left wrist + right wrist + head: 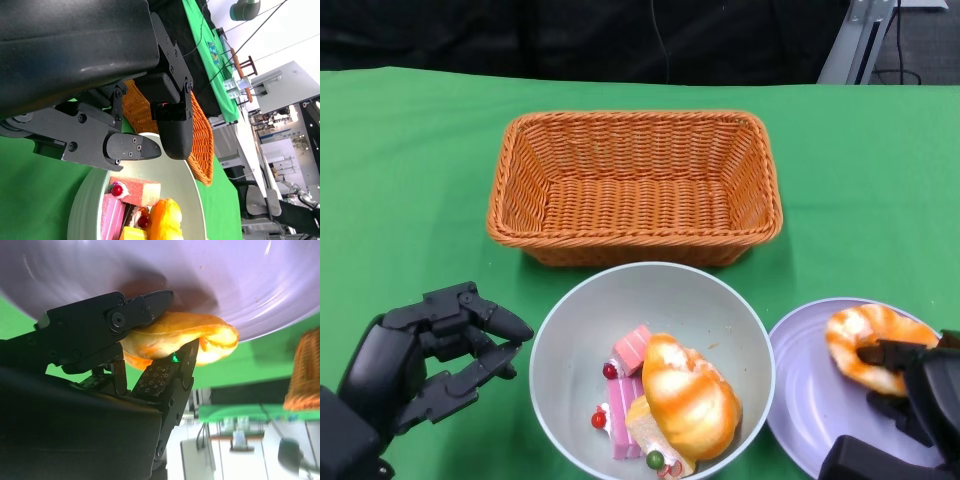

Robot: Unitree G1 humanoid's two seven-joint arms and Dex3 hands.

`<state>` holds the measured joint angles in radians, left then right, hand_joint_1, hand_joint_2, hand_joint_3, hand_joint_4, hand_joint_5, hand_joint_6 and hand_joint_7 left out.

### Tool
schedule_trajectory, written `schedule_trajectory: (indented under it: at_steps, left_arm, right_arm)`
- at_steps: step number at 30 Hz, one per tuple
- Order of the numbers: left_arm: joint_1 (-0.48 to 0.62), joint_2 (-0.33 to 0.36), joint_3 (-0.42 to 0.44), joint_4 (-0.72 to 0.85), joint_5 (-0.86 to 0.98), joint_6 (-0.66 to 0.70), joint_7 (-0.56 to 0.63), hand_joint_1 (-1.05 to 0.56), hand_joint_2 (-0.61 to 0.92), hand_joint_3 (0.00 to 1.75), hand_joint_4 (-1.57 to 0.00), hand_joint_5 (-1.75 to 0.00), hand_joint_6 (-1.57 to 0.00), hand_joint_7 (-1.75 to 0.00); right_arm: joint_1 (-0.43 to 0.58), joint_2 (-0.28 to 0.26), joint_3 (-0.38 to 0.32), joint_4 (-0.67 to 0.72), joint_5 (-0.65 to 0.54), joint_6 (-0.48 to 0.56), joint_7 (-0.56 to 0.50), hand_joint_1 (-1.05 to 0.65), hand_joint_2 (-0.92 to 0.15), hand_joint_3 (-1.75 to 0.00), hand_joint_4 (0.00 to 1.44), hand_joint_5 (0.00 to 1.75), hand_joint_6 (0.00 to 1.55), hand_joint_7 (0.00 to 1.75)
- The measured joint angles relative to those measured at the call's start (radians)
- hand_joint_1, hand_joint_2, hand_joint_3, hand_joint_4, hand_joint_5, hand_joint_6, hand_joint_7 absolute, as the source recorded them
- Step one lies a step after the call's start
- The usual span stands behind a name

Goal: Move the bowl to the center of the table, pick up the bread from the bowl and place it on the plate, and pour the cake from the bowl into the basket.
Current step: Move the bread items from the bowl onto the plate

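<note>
Your right hand [910, 395] is pinching a croissant-shaped bread [872, 345] over the lilac plate [810, 400], at the robot's right of the bowl. The right wrist view shows the fingers [145, 307] clamped above and below its glossy orange crust, with the plate's surface just behind it. Whether the bread is already resting on the plate or hanging a touch above it, you cannot tell from these views.

It looks light and somewhat soft, probably a foam or plastic model, so it should need only a gentle pinch. Its curved, shiny surface could slip, so take it across the thick middle, not by one curled arm as you have it now.

The grey bowl [570, 340] sits just in front of the wicker basket [520, 215], near the middle of the green table [400, 160]. It still holds a second, larger bread [688, 395] (a striped orange bun) lying on top of pink cake slices [632, 350] with small red berries. That bun is rounder and wider, so grip it across its narrower width, from above.

Your left hand [430, 355] holds nothing. Its fingers are nearly closed, just beside the bowl's rim and not touching it in the head view.

For the pour, the bowl looks rigid and smooth, likely slick at the wall. Take it at the rim, a finger inside and one outside, and tip it towards the basket's near edge. The cake pieces are small and loose and should slide out easily.
</note>
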<state>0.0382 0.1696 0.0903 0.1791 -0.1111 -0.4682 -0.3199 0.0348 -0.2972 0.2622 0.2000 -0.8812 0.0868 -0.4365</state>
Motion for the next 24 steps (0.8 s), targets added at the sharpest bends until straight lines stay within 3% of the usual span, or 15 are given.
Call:
schedule_trajectory:
  at_steps: [2, 6, 8, 12, 16, 20, 24]
  left_arm:
    - [0.000, 0.000, 0.000, 0.000, 0.001, 0.000, 0.002, -0.14, 0.92, 0.28, -0.76, -1.36, -0.81, -0.98]
    - [0.000, 0.000, 0.000, 0.000, 0.008, 0.000, 0.005, -0.14, 0.92, 0.28, -0.76, -1.36, -0.81, -0.98]
    - [0.000, 0.000, 0.000, 0.000, 0.008, 0.000, 0.006, -0.14, 0.92, 0.28, -0.76, -1.36, -0.81, -0.98]
    - [0.000, 0.000, 0.000, 0.003, 0.008, -0.008, 0.005, -0.14, 0.92, 0.29, -0.76, -1.36, -0.81, -0.99]
    - [0.000, 0.000, 0.000, 0.003, 0.008, -0.008, 0.005, -0.14, 0.92, 0.29, -0.76, -1.36, -0.81, -0.99]
    - [0.000, 0.000, 0.000, 0.003, 0.007, -0.008, 0.005, -0.13, 0.92, 0.29, -0.76, -1.36, -0.80, -0.99]
    - [0.000, 0.001, 0.000, 0.003, 0.007, -0.008, 0.005, -0.12, 0.92, 0.30, -0.76, -1.37, -0.81, -1.00]
  right_arm:
    - [0.014, 0.000, 0.008, -0.044, -0.003, 0.035, 0.047, -0.31, -0.92, -0.04, 0.79, 0.93, 1.07, 0.00]
    - [0.033, 0.000, 0.026, -0.100, -0.007, 0.070, 0.092, -0.32, -0.92, -0.04, 0.81, 0.88, 1.06, 0.00]
    - [0.036, 0.000, 0.039, -0.112, -0.025, 0.097, 0.115, -0.35, -0.92, -0.05, 0.84, 0.72, 0.97, 0.00]
    - [0.035, 0.001, 0.076, -0.120, -0.068, 0.139, 0.137, -0.38, -0.92, -0.06, 0.83, 0.65, 0.86, 0.00]
    - [0.034, -0.001, 0.106, -0.147, -0.103, 0.195, 0.192, -0.50, -0.92, -0.06, 0.86, 0.22, 0.72, 0.00]
    - [0.058, -0.006, 0.117, -0.231, -0.120, 0.254, 0.306, -0.62, -0.92, -0.09, 0.68, 0.03, 0.54, 0.00]
    - [0.078, -0.014, 0.132, -0.306, -0.124, 0.299, 0.426, -0.69, -0.92, -0.13, 0.51, 0.00, 0.42, 0.00]
